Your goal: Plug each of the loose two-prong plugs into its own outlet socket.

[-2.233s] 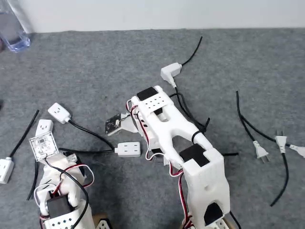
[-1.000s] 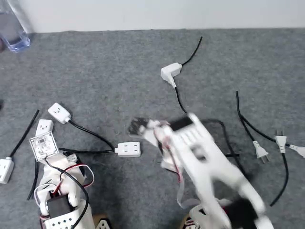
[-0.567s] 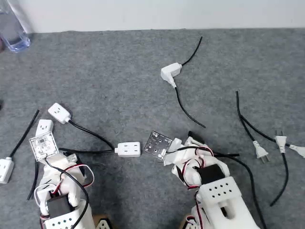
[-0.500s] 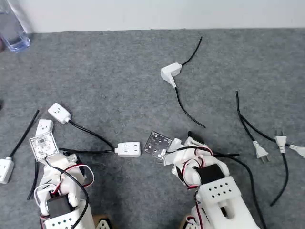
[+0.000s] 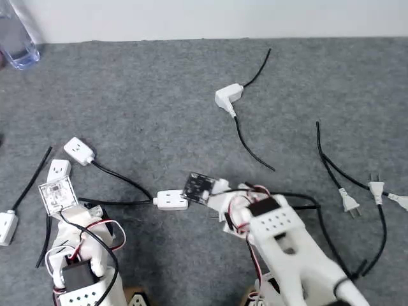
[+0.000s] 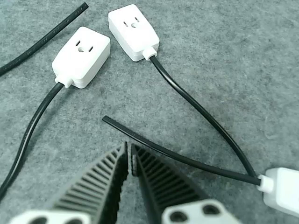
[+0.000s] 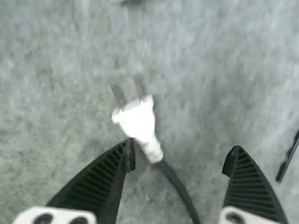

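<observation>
My right gripper (image 7: 182, 158) is open just above the grey carpet. A white two-prong plug (image 7: 136, 120) lies between its fingers, close to one finger (image 7: 122, 157), prongs pointing away. In the high view the right arm (image 5: 275, 223) sits low in the middle, its wrist beside a white outlet socket (image 5: 171, 200). My left gripper (image 6: 128, 153) is shut and holds nothing. It hovers by a loose black cable end (image 6: 106, 120), with two white sockets (image 6: 82, 56) (image 6: 133, 25) beyond. Three more loose plugs (image 5: 348, 201) (image 5: 376, 188) lie at the right.
A white plug already in its socket, with a black cable from each, lies at the back middle. Another socket (image 5: 6, 227) sits at the left edge. Black cables cross the carpet on both sides. A clear bottle (image 5: 18, 38) stands in the far left corner.
The right arm drew back from over the middle of the carpet, then shifted left toward the middle socket. The left arm has not moved.
</observation>
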### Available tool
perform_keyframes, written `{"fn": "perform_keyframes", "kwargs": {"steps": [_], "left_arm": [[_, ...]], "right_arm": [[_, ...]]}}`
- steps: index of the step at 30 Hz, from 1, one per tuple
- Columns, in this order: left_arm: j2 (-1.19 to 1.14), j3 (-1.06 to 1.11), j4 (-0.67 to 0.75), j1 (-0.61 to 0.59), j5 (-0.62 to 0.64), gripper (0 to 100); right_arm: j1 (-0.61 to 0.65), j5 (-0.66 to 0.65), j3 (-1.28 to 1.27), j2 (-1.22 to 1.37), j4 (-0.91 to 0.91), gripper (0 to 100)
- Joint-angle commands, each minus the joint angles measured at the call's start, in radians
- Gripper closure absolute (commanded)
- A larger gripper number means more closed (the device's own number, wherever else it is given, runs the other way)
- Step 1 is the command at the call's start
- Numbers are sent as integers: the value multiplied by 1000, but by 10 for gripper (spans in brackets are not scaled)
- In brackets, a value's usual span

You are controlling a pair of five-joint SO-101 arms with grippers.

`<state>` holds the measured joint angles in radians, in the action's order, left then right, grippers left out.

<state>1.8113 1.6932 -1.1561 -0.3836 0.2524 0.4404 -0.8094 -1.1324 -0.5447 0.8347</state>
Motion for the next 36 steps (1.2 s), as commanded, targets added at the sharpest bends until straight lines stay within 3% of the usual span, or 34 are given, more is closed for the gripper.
{"fn": "perform_keyframes", "kwargs": {"steps": [1, 13, 21, 36], "left_arm": [[12, -10, 0, 8, -5, 986], [12, -10, 0, 8, -6, 986], [12, -10, 0, 8, -6, 986], [12, -10, 0, 8, -6, 986]], "right_arm": [[10, -35, 112, 64, -8, 690], [12, -34, 196, 214, -4, 690], [111, -34, 206, 220, 87, 690], [125, -32, 265, 214, 239, 690]]}}
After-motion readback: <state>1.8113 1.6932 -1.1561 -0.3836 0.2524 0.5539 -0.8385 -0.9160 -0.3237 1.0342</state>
